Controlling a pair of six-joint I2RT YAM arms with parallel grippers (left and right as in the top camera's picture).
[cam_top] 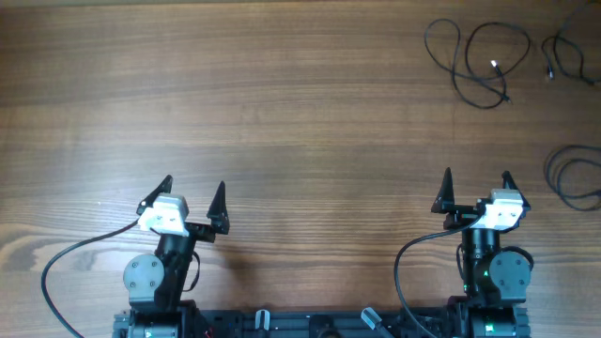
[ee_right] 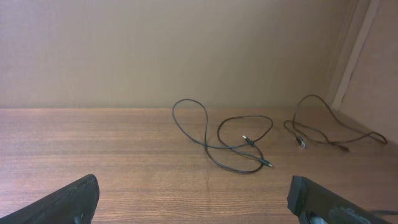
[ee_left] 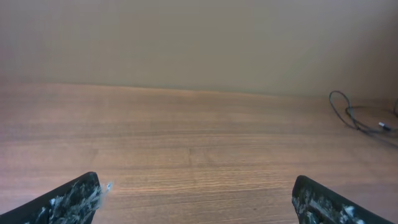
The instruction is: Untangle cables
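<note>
Both my left end effector [cam_top: 193, 183] and right end effector [cam_top: 477, 175] stand spread wide and empty, and I judge the cables [cam_top: 481, 68], lying loose at the desk's [cam_top: 282, 113] far right, light, limp and slippery, best pinched mid-loop near a crossing, clear of their ends.

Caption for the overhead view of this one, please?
Left gripper and right gripper open near the table front edge; thin cables lie looped at the far right, untouched.
</note>
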